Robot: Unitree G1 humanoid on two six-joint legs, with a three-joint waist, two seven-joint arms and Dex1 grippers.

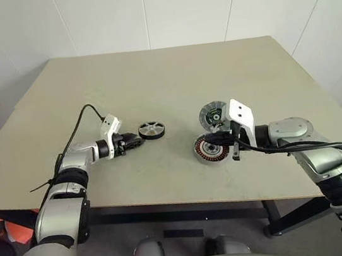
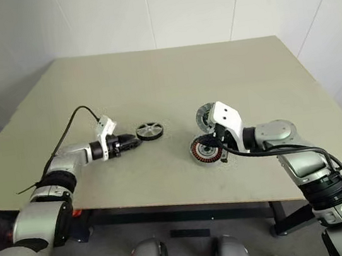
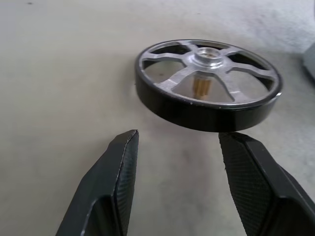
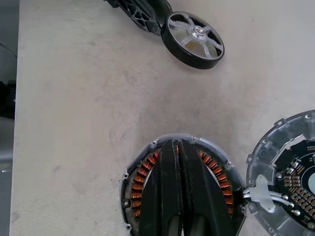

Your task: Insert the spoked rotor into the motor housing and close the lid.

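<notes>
The rotor [image 1: 151, 130], flat on the desk [image 1: 169, 71] at 9 o'clock of the housing [image 1: 211, 149], is approached by the half-open, empty left end effector [image 1: 136, 140]; closure on its rim is required next, while the shut right end effector [image 4: 178, 162] rests over the housing.
</notes>
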